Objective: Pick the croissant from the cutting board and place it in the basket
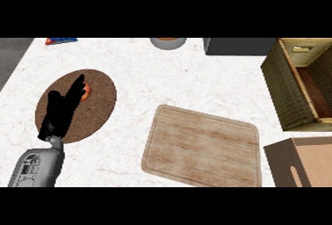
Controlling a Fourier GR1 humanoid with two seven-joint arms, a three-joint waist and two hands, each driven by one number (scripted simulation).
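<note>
The brown oval board (97,110) lies at the left of the white counter. My left hand (62,112) stretches over it with straight fingers, the tips pointing away from me. An orange croissant (87,91) peeks out at the right of the fingers, on the oval board and mostly hidden by them. I cannot tell whether the fingers touch it. The pale wooden cutting board (201,147) lies bare in the middle of the counter, to the right of the oval board. My right hand does not show.
A woven crate (285,88) stands at the right edge and a tan box (298,162) at the lower right. Along the far edge sit a dark box (240,46), a grey bowl (168,42) and a blue and red item (62,40).
</note>
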